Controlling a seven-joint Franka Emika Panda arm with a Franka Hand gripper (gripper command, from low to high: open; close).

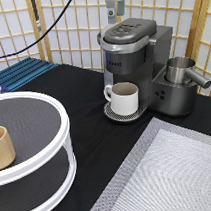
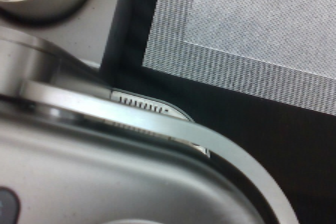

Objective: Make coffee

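Backdrop: we've got a paper shoji-style screen behind a black table, pretty cozy setup.
Coffee machine: grey pod brewer near the exterior view's top, lid down; the wrist view is basically lid, silver band, mat and black table.
Mug: white handled mug sitting on the machine's round drip tray, right under the spout.
Metal cup: a steel pitcher rests on the machine's side unit, toward the exterior view's right.
Gripper: the gripper hangs just above the machine's lid at the exterior view's top edge; we can't tell how far apart its fingers are, or if it has anything.
Coffee: we can't spot the pod anywhere in either view.
Stand: white two-tier round stand at the exterior view's left, with a tan wooden cup on its top tier.
Mat: grey woven mat at the exterior view's bottom right.
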